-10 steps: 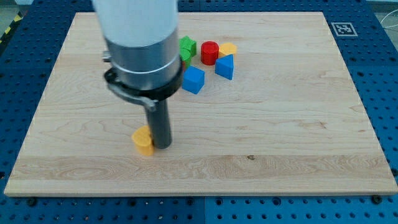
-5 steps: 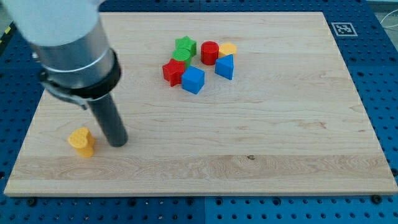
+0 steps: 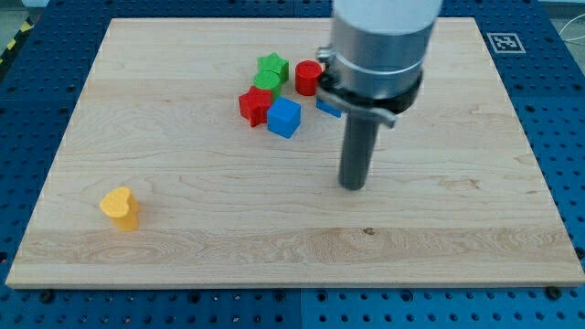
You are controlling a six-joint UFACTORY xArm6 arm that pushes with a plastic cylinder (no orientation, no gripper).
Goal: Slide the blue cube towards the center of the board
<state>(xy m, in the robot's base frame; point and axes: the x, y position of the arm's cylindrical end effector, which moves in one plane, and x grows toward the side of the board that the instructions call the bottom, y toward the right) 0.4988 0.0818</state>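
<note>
The blue cube [image 3: 284,118] sits on the wooden board [image 3: 183,238] above the middle, touching a red star block [image 3: 255,105] on its left. My tip [image 3: 353,186] rests on the board to the right of and below the blue cube, about two blocks' width of bare wood apart from it. The arm's body hides much of a second blue block [image 3: 327,107] to the cube's right.
A green star block [image 3: 271,69] and a red cylinder [image 3: 308,77] lie above the cube. A yellow heart-shaped block [image 3: 120,207] stands alone at the view's lower left. A marker tag [image 3: 505,42] is at the board's top right corner.
My tip has swung from beside the yellow block at the lower left to the right of centre. The yellow block was pushed left earlier and now stands still. The arm now hides the yellow block by the red cylinder.
</note>
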